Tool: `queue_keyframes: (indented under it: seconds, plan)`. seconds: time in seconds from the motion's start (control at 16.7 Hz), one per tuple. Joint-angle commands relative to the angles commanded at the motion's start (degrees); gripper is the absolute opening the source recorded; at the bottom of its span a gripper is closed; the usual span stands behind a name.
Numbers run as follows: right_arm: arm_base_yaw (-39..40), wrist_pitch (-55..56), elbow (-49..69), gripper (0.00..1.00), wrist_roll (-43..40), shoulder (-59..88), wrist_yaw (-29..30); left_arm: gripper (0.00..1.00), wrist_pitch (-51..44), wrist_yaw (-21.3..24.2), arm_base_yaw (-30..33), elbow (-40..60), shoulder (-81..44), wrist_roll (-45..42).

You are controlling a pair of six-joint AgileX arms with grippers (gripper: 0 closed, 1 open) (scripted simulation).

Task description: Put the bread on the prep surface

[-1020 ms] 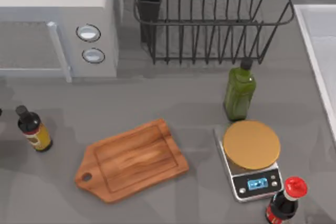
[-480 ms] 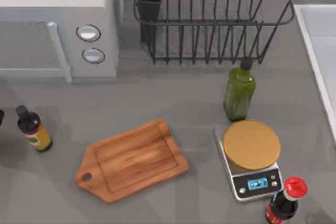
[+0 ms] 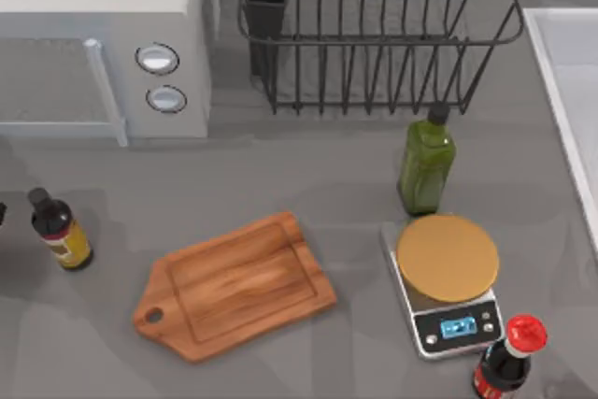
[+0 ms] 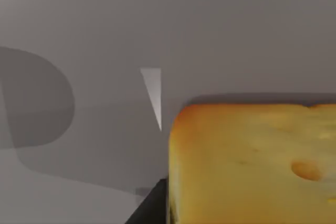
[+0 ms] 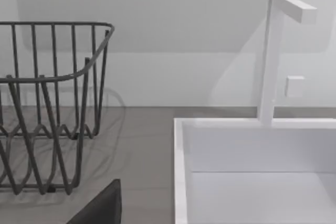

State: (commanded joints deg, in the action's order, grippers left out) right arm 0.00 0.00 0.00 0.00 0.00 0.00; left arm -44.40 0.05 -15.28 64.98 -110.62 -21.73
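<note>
We are seeing the bread [image 4: 252,166] close under the left wrist, over grey counter [image 4: 236,35]; pincer state: cannot tell. Board [image 3: 238,284] sits bare mid-counter. Risk: weak grip dropping bread short

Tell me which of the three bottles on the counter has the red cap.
The dark bottle at the top view's lower right, beside the scale. The green bottle and the small yellow-labelled bottle have dark caps.
</note>
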Motion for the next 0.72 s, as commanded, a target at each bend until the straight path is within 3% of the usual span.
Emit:
queue_keyframes:
  seconds: [0.12, 0.18, 0.72]
  plan:
    - [0.0, 0.0, 0.0, 1.0, 0.0, 0.0, 0.0, 0.02, 0.0, 0.0, 0.0, 0.0, 0.0, 0.0]
    - [0.0, 0.0, 0.0, 1.0, 0.0, 0.0, 0.0, 0.0, 0.0, 0.0, 0.0, 0.0, 0.0, 0.0]
    - [0.0, 0.0, 0.0, 1.0, 0.0, 0.0, 0.0, 0.0, -0.05, 0.02, -0.18, 0.02, 0.27, -0.17]
